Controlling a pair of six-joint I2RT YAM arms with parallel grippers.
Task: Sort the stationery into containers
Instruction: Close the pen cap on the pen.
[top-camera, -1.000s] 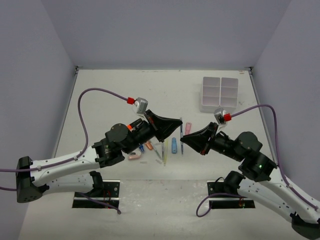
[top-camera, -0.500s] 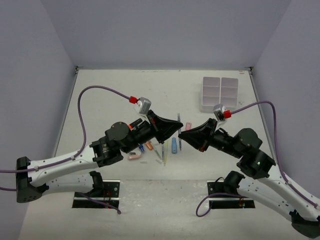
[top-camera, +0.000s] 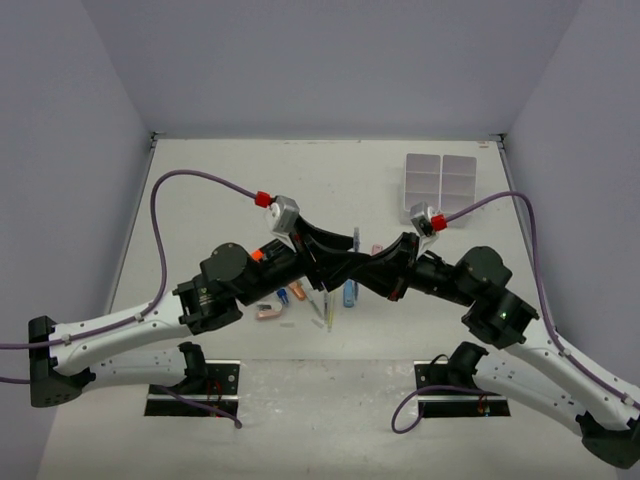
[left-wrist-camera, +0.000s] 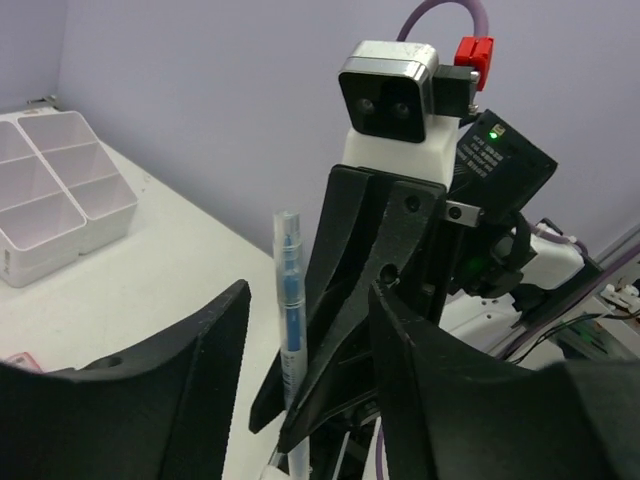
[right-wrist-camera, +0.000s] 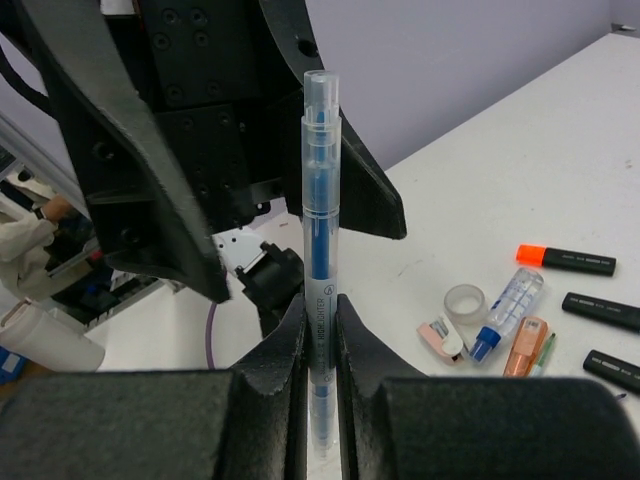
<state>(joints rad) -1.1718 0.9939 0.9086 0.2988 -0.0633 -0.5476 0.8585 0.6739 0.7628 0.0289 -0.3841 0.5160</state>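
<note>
Nearest the arm bases, well short of the organiser box (top-camera: 440, 185) and off to its left in the top view, we see the loose stationery (top-camera: 305, 298) scattered on the table (top-camera: 200, 200). The right wrist view picks out an orange-capped highlighter (right-wrist-camera: 565, 260) and a tape roll (right-wrist-camera: 463, 300) among it. We judge that these things are all unsorted.

A little closer to the box, but clearly apart from it, the two grippers meet above the table. The right gripper (right-wrist-camera: 320, 325) is clenched on a clear pen (right-wrist-camera: 320, 250) with a blue core and holds it upright by its lower end. The left gripper (left-wrist-camera: 305, 300) has its jaws spread, with the pen standing between them and a gap showing on each side. It has no hold on the pen. We read this as a hand-over, with the pen now carried by the right arm alone.

Farthest away, the box sits near the back right of the table. No item shows in the compartments we can see into. So we judge the sorting to be at an early stage. One pen is in the air and not yet delivered, and the rest of the stationery has yet to be picked up.
</note>
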